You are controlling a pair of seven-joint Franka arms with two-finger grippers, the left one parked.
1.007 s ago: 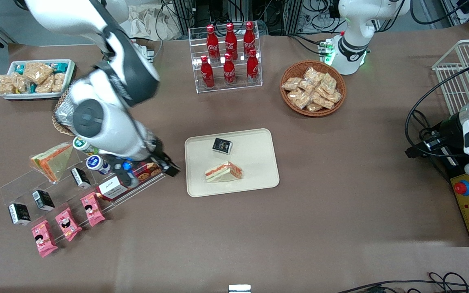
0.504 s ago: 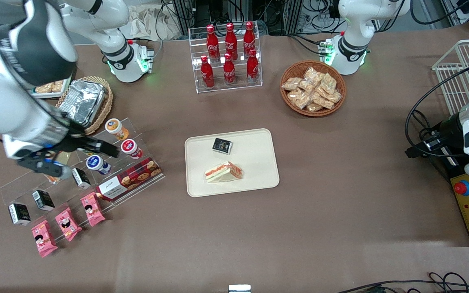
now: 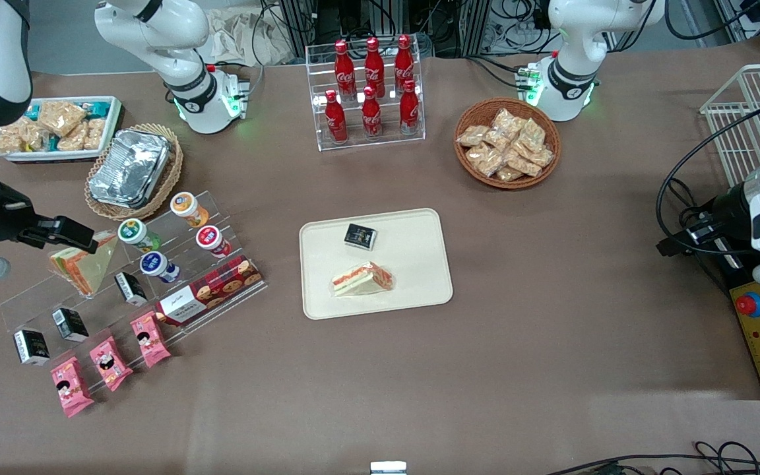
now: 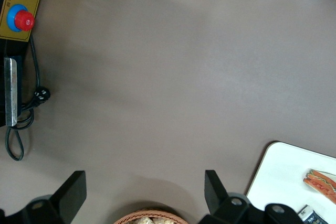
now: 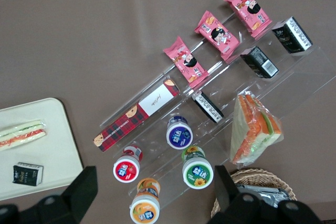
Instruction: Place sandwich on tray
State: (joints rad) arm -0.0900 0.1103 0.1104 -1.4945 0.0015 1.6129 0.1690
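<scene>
Front view shows the sandwich (image 3: 362, 279) lying flat on the tray (image 3: 419, 251), while the claw (image 3: 66, 234) hangs wide and empty above the acrylic shelf (image 3: 175, 300).

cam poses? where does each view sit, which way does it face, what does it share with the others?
Front view: high, facing both arms; the open claw hangs above the clear acrylic display stand.
Left wrist view: faces down at bare brown table; parked claw tips show.
Right wrist view: faces down at that stand; own fingers show.
Shared by all: cream rectangular tray holding the clear-wrapped white-bread sandwich.
</scene>
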